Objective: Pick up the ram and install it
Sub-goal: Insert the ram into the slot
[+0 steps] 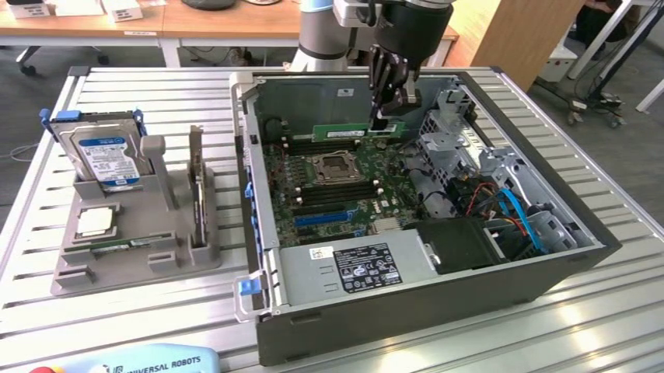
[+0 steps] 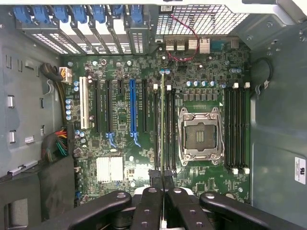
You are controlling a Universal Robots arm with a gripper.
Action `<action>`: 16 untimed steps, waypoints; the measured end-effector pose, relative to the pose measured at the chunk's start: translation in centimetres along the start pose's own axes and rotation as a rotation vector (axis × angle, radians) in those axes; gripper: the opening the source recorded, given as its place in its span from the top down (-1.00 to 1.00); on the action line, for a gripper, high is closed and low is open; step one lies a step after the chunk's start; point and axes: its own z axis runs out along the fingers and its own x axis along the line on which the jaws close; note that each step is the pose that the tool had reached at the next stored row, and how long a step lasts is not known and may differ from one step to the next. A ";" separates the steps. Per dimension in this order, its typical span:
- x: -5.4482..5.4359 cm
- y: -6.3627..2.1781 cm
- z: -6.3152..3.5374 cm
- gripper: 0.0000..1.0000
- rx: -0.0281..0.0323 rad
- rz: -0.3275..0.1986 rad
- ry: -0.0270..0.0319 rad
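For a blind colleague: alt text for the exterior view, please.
The claw, shut on the ram, holds the green strip over the motherboard inside an open computer case. A grey holder on the exterior view's left carries a hard drive.

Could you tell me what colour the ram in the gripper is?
The ram is green, clearest in the exterior view.

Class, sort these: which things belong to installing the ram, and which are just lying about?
Job: the ram, held by the gripper; motherboard; open computer case.
Lying about: hard drive, processor chip, both in the grey holder.
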 end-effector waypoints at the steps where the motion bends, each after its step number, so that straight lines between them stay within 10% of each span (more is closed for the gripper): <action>1: 0.0 0.00 0.00 0.77 0.0001 0.000 0.0000; 16: 0.0 -0.04 1.68 0.77 0.0032 0.000 -0.0002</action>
